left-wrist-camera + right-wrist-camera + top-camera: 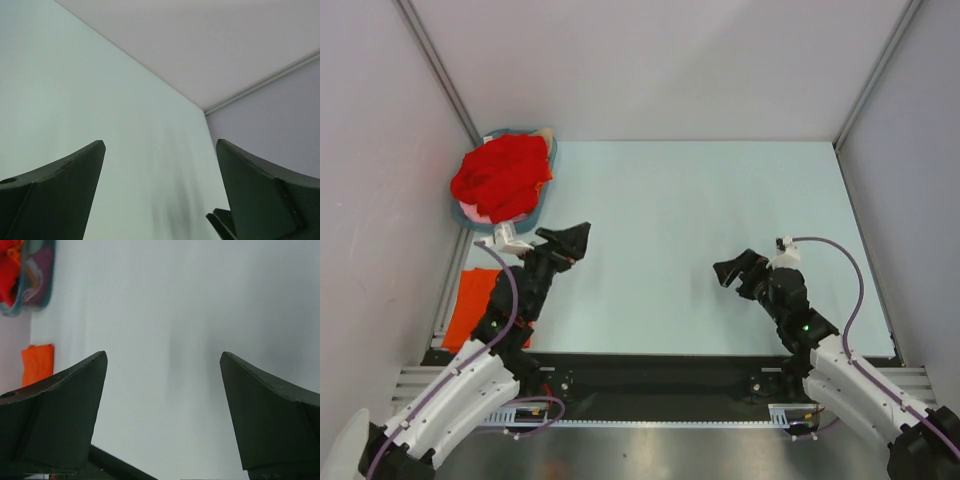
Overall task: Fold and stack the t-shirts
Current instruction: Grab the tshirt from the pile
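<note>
We see the left arm (520, 290) and right arm (790, 300) above the bench (670, 200), jaws apart. A red t-shirt (503, 175) fills the far-left corner basket (461, 214); an orange t-shirt (475, 300) lies at the left edge.

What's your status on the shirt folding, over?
Left gripper and right gripper open, empty. Red t-shirt piled in basket, orange t-shirt flat at table left edge. Nothing blocking.

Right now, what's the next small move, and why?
Likely reach the left gripper far-left to the red t-shirt heaped in the basket. Its jaws stand open and empty, the basket is on its side, and only the orange t-shirt looks folded.
</note>
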Motion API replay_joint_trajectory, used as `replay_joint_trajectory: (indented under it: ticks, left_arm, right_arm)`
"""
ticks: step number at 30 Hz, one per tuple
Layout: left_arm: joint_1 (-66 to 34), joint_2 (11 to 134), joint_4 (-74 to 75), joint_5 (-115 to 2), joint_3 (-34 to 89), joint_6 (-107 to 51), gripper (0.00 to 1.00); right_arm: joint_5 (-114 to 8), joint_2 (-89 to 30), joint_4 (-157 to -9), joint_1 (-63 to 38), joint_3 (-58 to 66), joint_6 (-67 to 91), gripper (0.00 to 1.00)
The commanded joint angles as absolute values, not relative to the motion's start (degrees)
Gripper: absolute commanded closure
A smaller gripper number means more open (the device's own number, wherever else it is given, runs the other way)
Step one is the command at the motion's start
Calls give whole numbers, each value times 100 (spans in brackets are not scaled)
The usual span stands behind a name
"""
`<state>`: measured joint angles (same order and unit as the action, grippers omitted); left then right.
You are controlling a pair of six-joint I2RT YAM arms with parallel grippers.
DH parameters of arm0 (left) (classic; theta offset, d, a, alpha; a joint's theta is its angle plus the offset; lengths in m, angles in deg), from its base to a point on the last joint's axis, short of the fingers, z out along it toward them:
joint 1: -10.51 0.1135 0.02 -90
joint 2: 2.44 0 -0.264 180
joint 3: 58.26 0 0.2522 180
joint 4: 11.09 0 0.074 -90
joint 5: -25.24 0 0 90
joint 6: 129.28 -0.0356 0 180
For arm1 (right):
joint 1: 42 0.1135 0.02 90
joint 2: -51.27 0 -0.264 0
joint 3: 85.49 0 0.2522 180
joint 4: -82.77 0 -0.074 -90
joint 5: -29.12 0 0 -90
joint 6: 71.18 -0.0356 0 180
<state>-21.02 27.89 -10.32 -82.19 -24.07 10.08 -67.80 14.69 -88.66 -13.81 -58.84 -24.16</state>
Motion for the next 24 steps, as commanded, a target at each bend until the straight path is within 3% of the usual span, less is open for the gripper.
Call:
replay_joint_trajectory:
  ticks: [1, 8, 13, 20, 24]
  left_arm:
    - [-2105, 3455, 487, -9157, -1132, 804, 0]
    - [-1763, 4791, 479, -8571, 567, -806, 0]
    - [150, 6544, 1370, -7232, 2417, -404, 0]
    - [830, 9498, 3104, -7934, 5751, -1475, 5]
    - [1024, 10598, 4220, -8284, 7437, -1564, 12]
  right_arm:
    - [-7520, 894, -8086, -1501, -5056, -2135, 0]
    - [-8056, -101, -7064, -1607, -3447, -430, 0]
    - [-7725, -252, -6721, -1642, -2815, 290, 0]
    - [-6441, 73, -6676, -2116, -2778, 309, 0]
    - [-5941, 65, -6650, -2240, -2682, 203, 0]
